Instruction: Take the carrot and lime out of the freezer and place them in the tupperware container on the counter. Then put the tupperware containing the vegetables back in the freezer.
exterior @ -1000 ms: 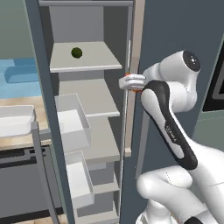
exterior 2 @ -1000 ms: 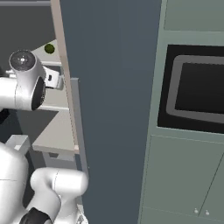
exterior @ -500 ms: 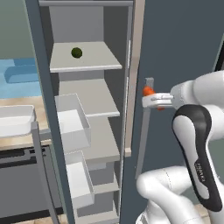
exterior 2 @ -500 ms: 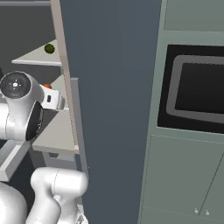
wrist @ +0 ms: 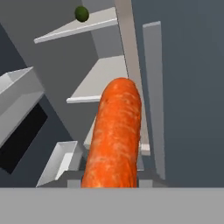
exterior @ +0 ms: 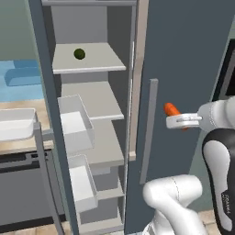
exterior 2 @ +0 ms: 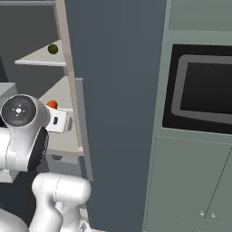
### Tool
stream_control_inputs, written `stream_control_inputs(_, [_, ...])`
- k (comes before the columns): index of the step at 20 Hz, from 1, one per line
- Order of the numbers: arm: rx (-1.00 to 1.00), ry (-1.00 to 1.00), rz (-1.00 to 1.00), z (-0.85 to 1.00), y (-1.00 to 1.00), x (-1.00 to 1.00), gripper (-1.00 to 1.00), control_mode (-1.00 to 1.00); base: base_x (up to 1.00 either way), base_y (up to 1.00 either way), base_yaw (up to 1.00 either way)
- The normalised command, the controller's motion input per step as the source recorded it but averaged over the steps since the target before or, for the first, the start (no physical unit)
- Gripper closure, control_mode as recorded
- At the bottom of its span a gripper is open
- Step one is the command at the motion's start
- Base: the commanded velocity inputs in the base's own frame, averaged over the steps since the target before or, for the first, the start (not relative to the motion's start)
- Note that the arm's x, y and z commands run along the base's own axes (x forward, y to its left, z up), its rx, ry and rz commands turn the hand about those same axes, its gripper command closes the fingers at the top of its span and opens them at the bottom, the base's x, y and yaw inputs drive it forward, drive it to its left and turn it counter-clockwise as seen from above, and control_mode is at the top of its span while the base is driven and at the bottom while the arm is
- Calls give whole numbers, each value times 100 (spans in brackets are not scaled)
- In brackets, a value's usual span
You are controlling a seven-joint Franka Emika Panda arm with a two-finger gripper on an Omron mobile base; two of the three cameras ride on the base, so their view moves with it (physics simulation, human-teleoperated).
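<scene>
A: Left base view. The gripper (exterior: 170, 120) is clamped on the carrot (exterior: 171, 109), holding it outside the freezer (exterior: 98, 59), in front of the slate-blue panel. The lime (exterior: 79, 54) sits on an upper shelf. The tupperware container (exterior: 17, 124) rests on the counter (exterior: 13, 146) at the far left.

B: Procedure?

A: Carry the carrot across to the tray with the grip closed; clear the open door (exterior: 48, 119) and its bins; release only once it is low over the tray.

B: Right base view?

A: The carrot (exterior 2: 52, 104) shows as an orange tip just past the wrist. The fingers are hidden by the arm. The lime (exterior 2: 53, 48) is on its shelf.

B: Hand view?

A: The carrot (wrist: 114, 135) rises between the fingertips, which are hard to make out at its base. The lime (wrist: 81, 13) is at the top. Tray and counter are out of frame, so the drop point cannot be judged here.
</scene>
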Motion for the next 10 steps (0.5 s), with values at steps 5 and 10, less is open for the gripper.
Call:
stream_control_inputs(5, [0,0,0,0,0,0,100,100,-100,-5,-8])
stream_control_inputs(10, [0,0,0,0,0,0,100,100,-100,4,-6])
